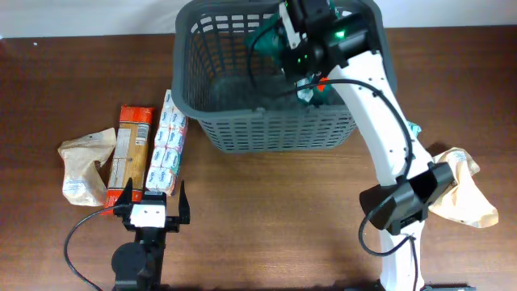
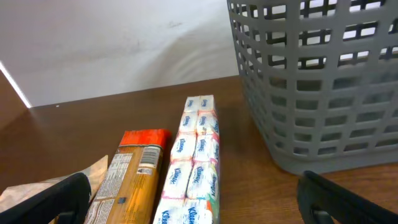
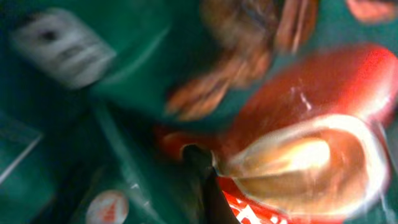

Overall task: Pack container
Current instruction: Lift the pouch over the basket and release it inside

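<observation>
Far left on the brown wooden desk [image 1: 266,210]: crumpled tan paper bag [image 1: 83,164]. Touching its right side is an orange rectangular carton with a printed label [image 1: 131,149]. Next over is a long white multipack of tissue packets [image 1: 167,145], lying right alongside the carton and running toward the basket's near-left corner.

Left end effector [image 1: 154,202] is at the near ends of the carton and tissue pack. Its fingers [image 2: 53,199] are spread wide and hold nothing. It looks clear of both packs in the wrist view.

Large dark grey plastic basket with lattice sides [image 1: 275,129] sits upright at centre-back of the desk. It's just right of the tissue pack, with a small gap showing in the left wrist view.

Right end effector [image 1: 288,42] is inside the basket, upper-right area, against a green glossy food packet with red print [image 3: 118,118]. The right wrist view is a blurred close-up of that packet. The fingers are shut; can't tell whether they are clamped on it.

Far right, well clear of the basket: second crumpled tan paper bag [image 1: 462,190], partly behind the right arm's black joint.
</observation>
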`<action>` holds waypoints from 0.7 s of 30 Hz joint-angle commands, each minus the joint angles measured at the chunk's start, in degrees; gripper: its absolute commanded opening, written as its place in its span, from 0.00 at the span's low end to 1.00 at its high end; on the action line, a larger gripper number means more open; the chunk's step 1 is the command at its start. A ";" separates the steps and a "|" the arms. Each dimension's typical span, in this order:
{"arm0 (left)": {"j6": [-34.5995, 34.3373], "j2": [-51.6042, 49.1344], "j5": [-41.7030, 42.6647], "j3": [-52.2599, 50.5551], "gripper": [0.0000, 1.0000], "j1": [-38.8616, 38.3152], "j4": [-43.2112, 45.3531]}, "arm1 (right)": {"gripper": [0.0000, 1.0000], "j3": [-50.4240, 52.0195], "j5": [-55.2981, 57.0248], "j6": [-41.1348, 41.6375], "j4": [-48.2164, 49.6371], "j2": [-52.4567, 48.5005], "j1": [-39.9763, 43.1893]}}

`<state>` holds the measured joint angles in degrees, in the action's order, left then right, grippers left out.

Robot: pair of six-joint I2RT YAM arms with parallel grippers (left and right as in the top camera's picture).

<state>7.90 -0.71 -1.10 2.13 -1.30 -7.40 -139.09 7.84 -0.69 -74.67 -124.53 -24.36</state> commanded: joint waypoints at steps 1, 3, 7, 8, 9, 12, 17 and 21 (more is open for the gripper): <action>0.72 0.42 -0.61 -0.33 0.99 0.35 0.13 | 0.04 4.57 0.09 0.07 0.20 0.92 -1.22; 0.72 0.42 -0.61 -0.33 0.99 0.35 0.11 | 0.04 5.81 0.09 0.09 0.79 0.94 -2.03; 0.72 0.42 -0.59 -0.33 0.99 0.35 0.13 | 0.04 6.93 0.09 0.09 1.86 0.92 -3.04; 0.72 0.42 -0.59 -0.33 0.99 0.35 0.13 | 0.04 7.19 0.07 0.09 2.12 0.92 -3.10; 0.72 0.42 -0.59 -0.33 0.99 0.35 0.13 | 0.04 7.48 0.09 0.09 2.34 0.92 -3.21; 0.72 0.42 -0.61 -0.33 0.99 0.35 0.13 | 0.04 7.76 0.11 0.09 2.80 0.52 -3.39; 0.72 0.42 -0.59 -0.33 0.99 0.35 0.13 | 0.04 7.91 0.15 0.09 4.07 -0.68 -3.37; 0.72 0.42 -0.61 -0.33 0.99 0.35 0.13 | 0.04 7.91 1.62 0.11 6.25 -2.97 -3.30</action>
<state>7.90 -0.71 -1.10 2.13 -1.30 -7.40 -130.26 6.63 -0.43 -70.39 -126.37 -27.53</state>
